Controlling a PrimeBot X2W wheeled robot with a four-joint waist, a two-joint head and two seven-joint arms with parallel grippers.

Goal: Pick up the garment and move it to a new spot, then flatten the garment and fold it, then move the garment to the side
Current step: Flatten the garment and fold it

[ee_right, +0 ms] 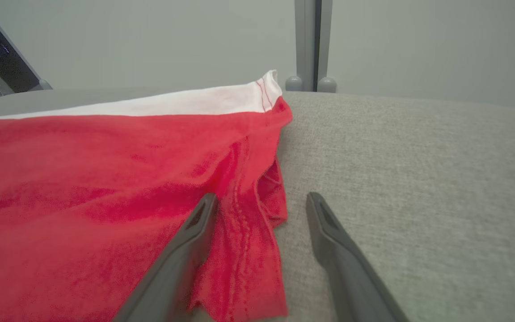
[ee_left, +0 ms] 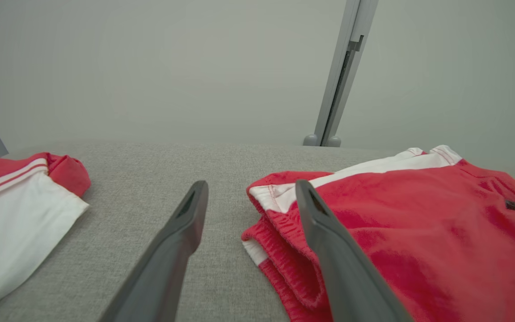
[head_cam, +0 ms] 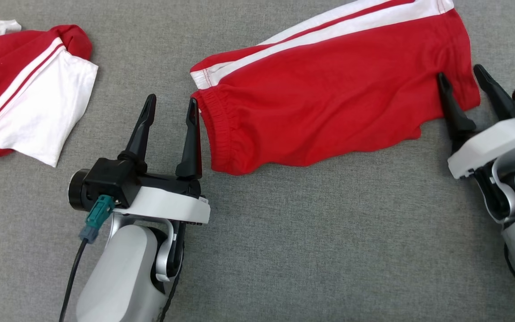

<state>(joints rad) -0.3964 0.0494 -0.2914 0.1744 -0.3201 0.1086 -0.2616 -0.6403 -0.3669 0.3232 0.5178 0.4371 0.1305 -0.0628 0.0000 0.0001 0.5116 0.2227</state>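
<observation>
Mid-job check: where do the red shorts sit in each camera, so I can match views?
Head view: red shorts lie upper centre to right, waistband leftward.
Left wrist view: lower right, waistband by the left gripper.
Right wrist view: left half, hem edge within the open right gripper.
Shared landmark: white side stripe along the shorts' far edge.

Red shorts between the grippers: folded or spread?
Folded once, lying flat: the red shorts show a single leg outline, and the waistband by the left gripper lies doubled.
</observation>
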